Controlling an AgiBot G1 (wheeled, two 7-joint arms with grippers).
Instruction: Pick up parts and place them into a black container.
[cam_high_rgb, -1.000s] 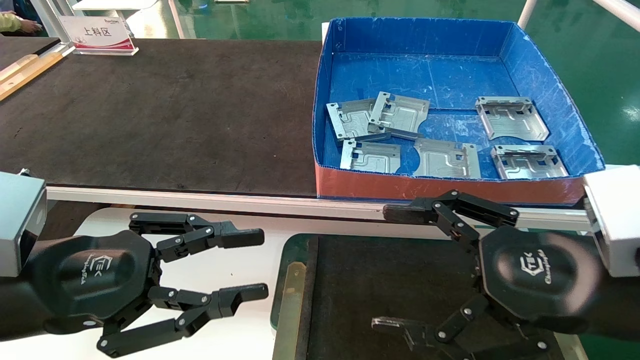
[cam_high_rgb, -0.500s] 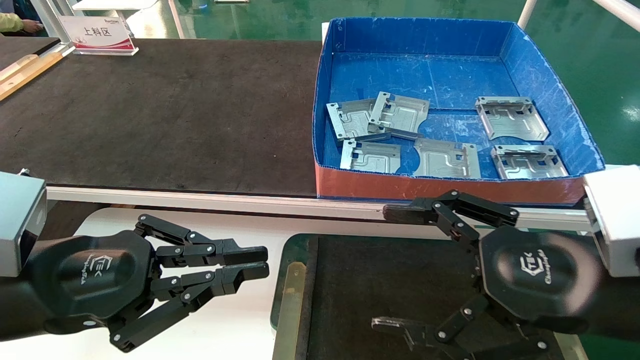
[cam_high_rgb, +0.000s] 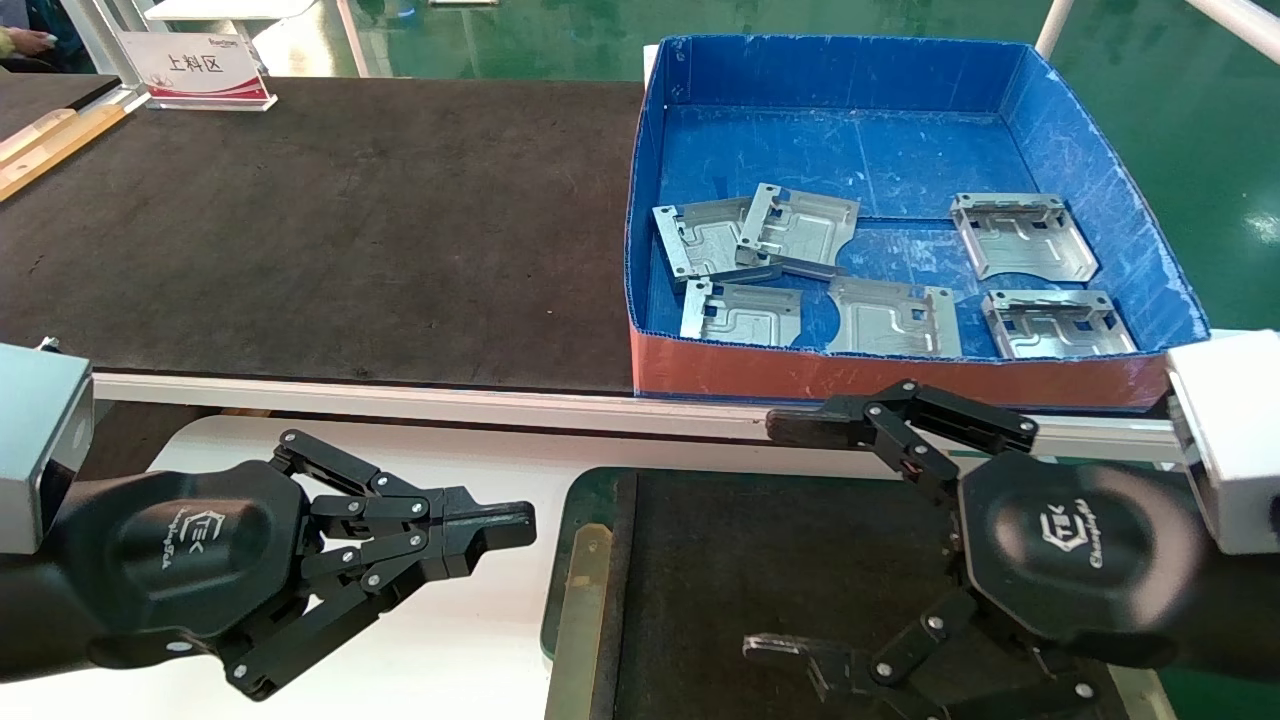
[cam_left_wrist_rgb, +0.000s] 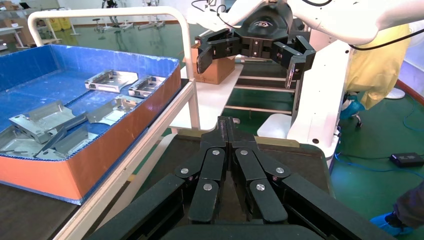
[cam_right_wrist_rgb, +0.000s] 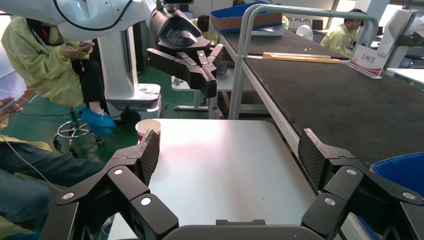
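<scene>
Several silver-grey parts (cam_high_rgb: 796, 228) lie loose in the blue box (cam_high_rgb: 850, 70), some overlapping; they also show in the left wrist view (cam_left_wrist_rgb: 45, 120). The black container (cam_high_rgb: 700, 540) sits low in front of me and holds nothing that I can see; part of it is hidden by my right arm. My left gripper (cam_high_rgb: 520, 525) is shut and empty over the white table, just left of the container's rim. My right gripper (cam_high_rgb: 780, 540) is wide open and empty above the container. In the right wrist view its pads (cam_right_wrist_rgb: 150, 150) stand far apart.
The blue box has a red front (cam_high_rgb: 900, 375) and stands on a long black table mat (cam_high_rgb: 350, 230). A white rail (cam_high_rgb: 400, 395) runs between the mat and the white table (cam_high_rgb: 470, 640). A paper cup (cam_right_wrist_rgb: 148, 129) stands at that table's left edge in the right wrist view.
My left gripper has closed from open to fully shut, staying in the same place. The right arm and the parts have not moved.
</scene>
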